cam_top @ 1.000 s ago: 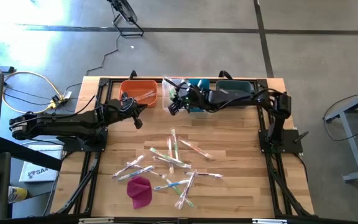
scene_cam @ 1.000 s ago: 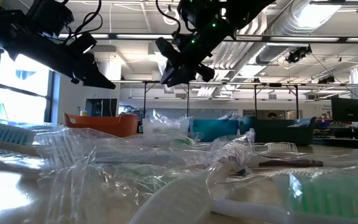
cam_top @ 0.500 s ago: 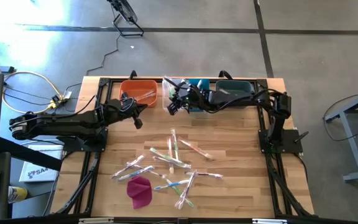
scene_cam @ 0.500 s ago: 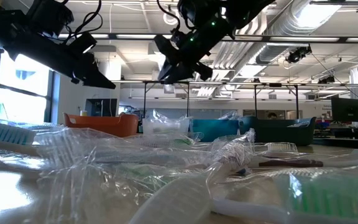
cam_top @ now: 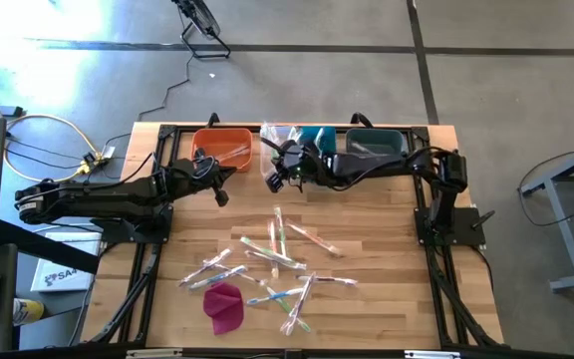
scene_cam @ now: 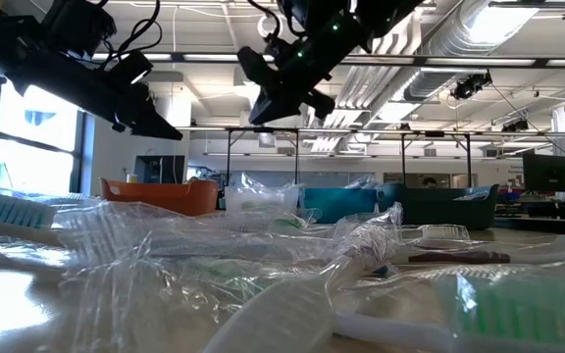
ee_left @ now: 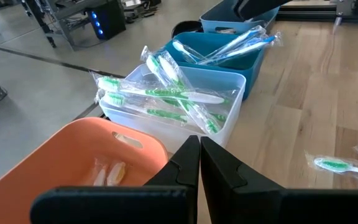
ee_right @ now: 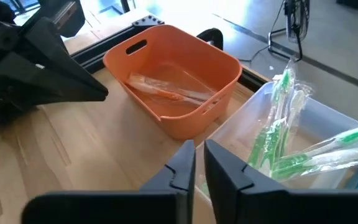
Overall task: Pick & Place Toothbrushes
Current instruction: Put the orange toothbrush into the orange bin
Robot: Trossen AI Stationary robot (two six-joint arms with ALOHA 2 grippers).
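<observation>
On the wooden counter (cam_top: 367,214), along its far edge, four bins stand in a row: an orange bin (cam_top: 223,147), a clear bin (cam_top: 277,140), a light blue bin (cam_top: 316,139) and a dark teal bin (cam_top: 375,144); the clear bin holds green-handled toothbrushes in shiny wrappers (ee_left: 166,93), the light blue bin holds blue ones (ee_left: 229,46), and the orange bin holds one or two wrapped pieces (ee_right: 169,90).

Loose toothbrushes (cam_top: 272,254) lie scattered on the middle and near part of the counter, some crossing each other; a magenta cloth lump (cam_top: 223,305) lies just beside them, at the near left of the pile.

Over the near rim of the clear bin hangs the right tool (cam_top: 275,178), raised above the counter; its fingers (ee_right: 182,163) stand narrow, with only a thin gap between them, and nothing is seen held there (the wrist view looks past them to the orange and clear bins).

Beside the orange bin, at its near side, waits the left tool (cam_top: 219,194), also raised; its fingers (ee_left: 188,163) are pressed together and they hold nothing; the two tools are apart from each other.
</observation>
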